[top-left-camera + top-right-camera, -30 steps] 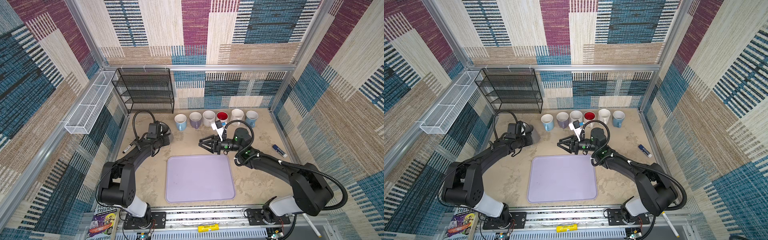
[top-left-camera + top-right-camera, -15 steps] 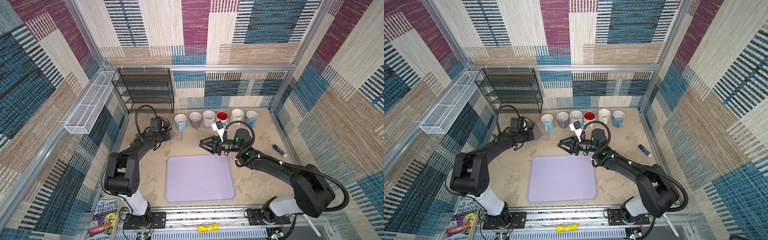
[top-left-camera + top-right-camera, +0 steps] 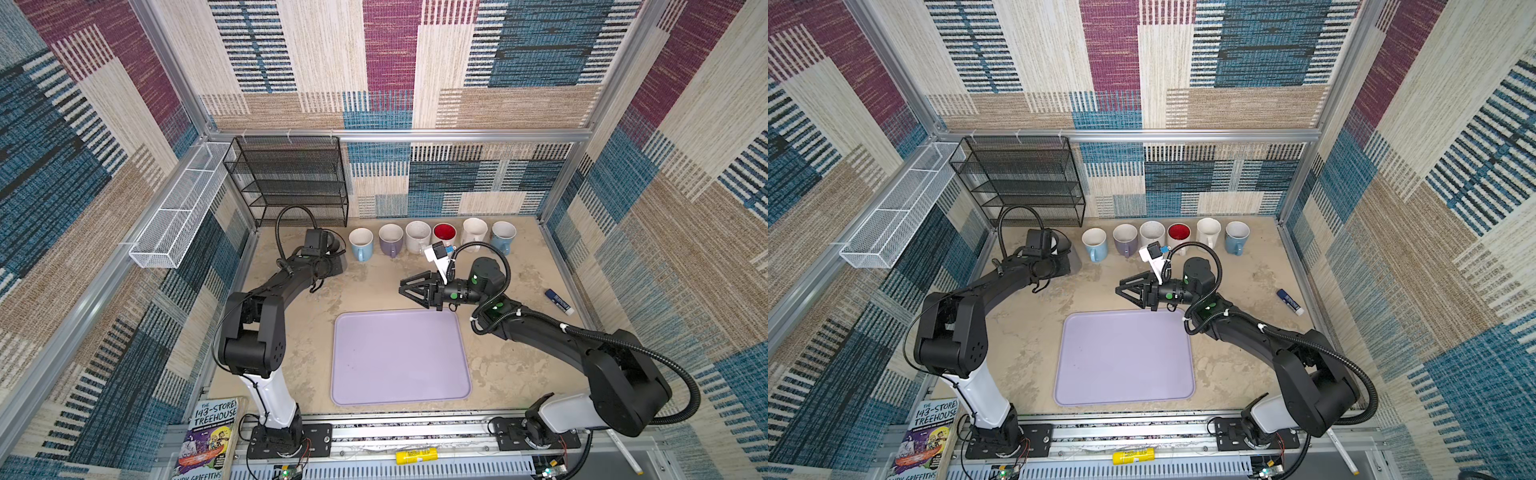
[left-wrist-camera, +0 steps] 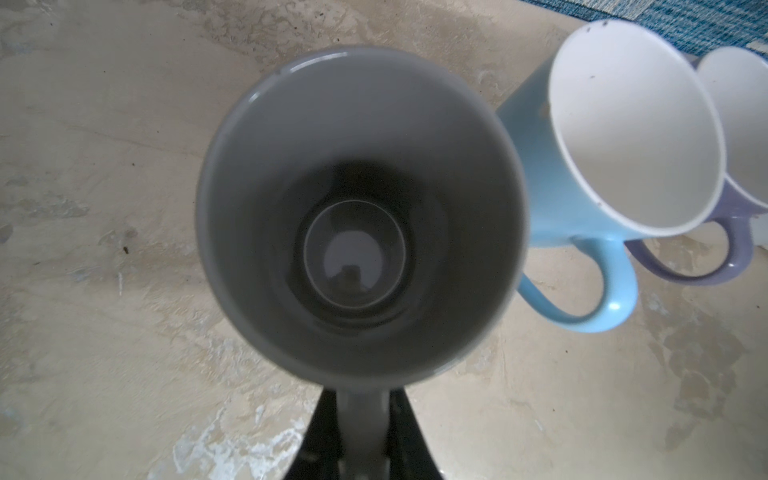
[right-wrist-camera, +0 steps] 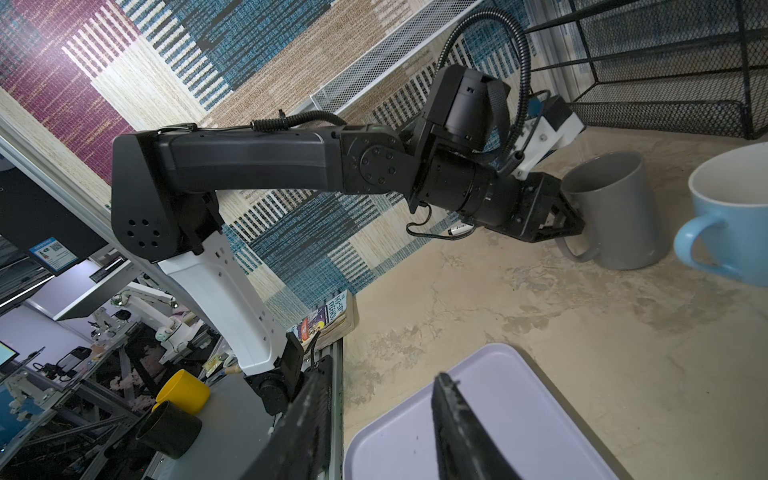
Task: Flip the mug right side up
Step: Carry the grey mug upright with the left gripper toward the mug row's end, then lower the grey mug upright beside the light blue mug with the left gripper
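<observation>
Left tool [image 5: 557,220]: closed narrow on the handle of the grey mug [image 5: 615,212]. The handle sits between the two black fingers [image 4: 320,432] in the left wrist view.

Grey mug: far left of the table [image 4: 104,166], at the left end of the mug row, just left of the light blue mug [image 5: 731,216] and near the black wire rack [image 3: 291,183]. The mouth faces up and I look straight down to its bottom. The base is at the table surface, but I cannot tell whether it sits flat all round or is a touch tilted.

Right tool [image 3: 409,289]: jaws partly spread and holding nothing. It hangs over the table just beyond the far edge of the lilac tray [image 3: 399,357], well apart from the grey mug.

Judgement: the turn itself looks done. The step in hand is the set-down and release.

How to do it well:
- Press down gently until the whole base ring bears on the table, with no rocking.
- Level the wrist first, so the mug does not tip when freed.
- Open the jaws only enough to clear the handle.
- Back out along the handle's own line, toward the near left, not sideways.
- Mind the light blue mug: the gap is small, and a swing to the right would knock it.
- Leave the right tool parked where it is.
</observation>
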`<state>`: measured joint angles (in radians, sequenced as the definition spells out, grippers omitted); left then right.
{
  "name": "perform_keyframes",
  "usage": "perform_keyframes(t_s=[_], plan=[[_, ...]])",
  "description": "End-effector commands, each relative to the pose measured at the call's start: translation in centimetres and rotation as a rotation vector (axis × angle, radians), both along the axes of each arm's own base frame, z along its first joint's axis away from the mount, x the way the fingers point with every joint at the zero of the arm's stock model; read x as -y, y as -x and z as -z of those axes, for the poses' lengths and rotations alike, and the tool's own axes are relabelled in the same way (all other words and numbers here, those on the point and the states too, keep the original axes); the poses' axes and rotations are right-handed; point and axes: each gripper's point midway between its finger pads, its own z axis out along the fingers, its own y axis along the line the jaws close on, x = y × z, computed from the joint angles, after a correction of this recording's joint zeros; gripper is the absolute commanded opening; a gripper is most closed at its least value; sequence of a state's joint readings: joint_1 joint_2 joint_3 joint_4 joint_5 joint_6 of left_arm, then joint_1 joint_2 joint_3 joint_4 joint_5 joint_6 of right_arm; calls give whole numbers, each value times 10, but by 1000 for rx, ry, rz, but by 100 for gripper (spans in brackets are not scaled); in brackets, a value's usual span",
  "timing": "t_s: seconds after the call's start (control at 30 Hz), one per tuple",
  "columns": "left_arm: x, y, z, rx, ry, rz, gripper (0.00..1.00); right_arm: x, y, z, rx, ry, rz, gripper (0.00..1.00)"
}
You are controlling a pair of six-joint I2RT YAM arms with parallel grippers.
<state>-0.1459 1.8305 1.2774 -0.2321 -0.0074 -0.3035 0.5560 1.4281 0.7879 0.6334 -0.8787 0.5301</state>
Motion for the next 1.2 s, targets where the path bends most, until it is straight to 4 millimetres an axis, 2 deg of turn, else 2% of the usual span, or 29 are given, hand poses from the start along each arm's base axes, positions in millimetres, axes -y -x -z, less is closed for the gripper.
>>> perform_keyframes(t_s=[0.0, 0.53, 0.83, 1.17], plan=[[-4, -11, -5, 31, -34, 2, 0, 1, 0, -7, 30, -13, 6, 45], [-2, -45, 16, -27, -79, 16, 0, 1, 0, -7, 29, -9, 10, 44], [3, -45, 5, -26, -68, 45, 0, 0, -2, -5, 27, -11, 10, 44], [4, -37, 7, -64, -88, 74, 0, 2, 0, -3, 24, -12, 14, 44]])
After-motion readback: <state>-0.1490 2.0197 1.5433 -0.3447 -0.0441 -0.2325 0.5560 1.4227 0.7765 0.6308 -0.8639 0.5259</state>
